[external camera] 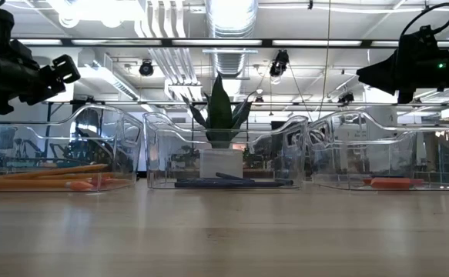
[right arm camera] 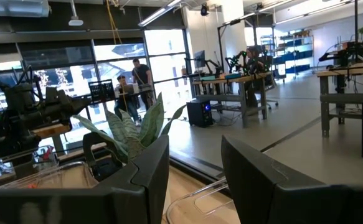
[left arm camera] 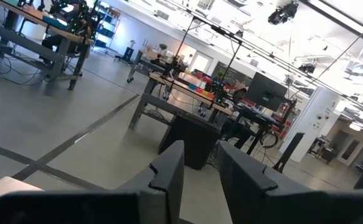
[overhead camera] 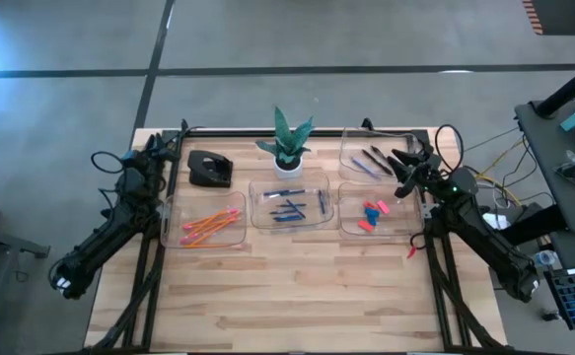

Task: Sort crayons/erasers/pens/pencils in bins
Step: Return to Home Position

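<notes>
1. Front of the table (overhead camera: 297, 296) is showing bare wood across the lower half of the high view, with no loose sticks lying there.
2. One small red bit (overhead camera: 412, 251) is lying at lower right, beside the right arm. I cannot tell whether it is a stray eraser or part of the rig.
3. Three bins are sitting in a row mid-frame.
   - The pencil bin (overhead camera: 203, 200) at left is holding the orange pencils (overhead camera: 211, 225).
   - The crayon bin (overhead camera: 259, 187) at centre is holding the blue crayons (overhead camera: 289, 207).
   - The eraser bin (overhead camera: 351, 195) at right is holding the erasers (overhead camera: 373, 212), pink/red plus one blue.
4. The pen bin (overhead camera: 351, 143) is sitting just behind the eraser bin, right of centre in the frame, and is holding the dark pens (overhead camera: 374, 160).
5. The right claw (right arm camera: 195, 140) is hovering over the pen bin's right edge. In the low view it is at upper right, well above the bins. Its fingers are spread and gripping nothing.
6. The left claw (left arm camera: 200, 148) is hovering over the table's back left corner, left of centre in the high view, near the black desk item (overhead camera: 208, 170). Its fingers are apart with a narrower gap and are also gripping nothing.
7. The plant (overhead camera: 287, 143) is standing just behind the crayon bin, at upper centre.
8. Sorting is looking finished: each kind is lying in its own bin, and no mixing is visible. What seems left is the arms parking at home and someone checking that red bit.
</notes>
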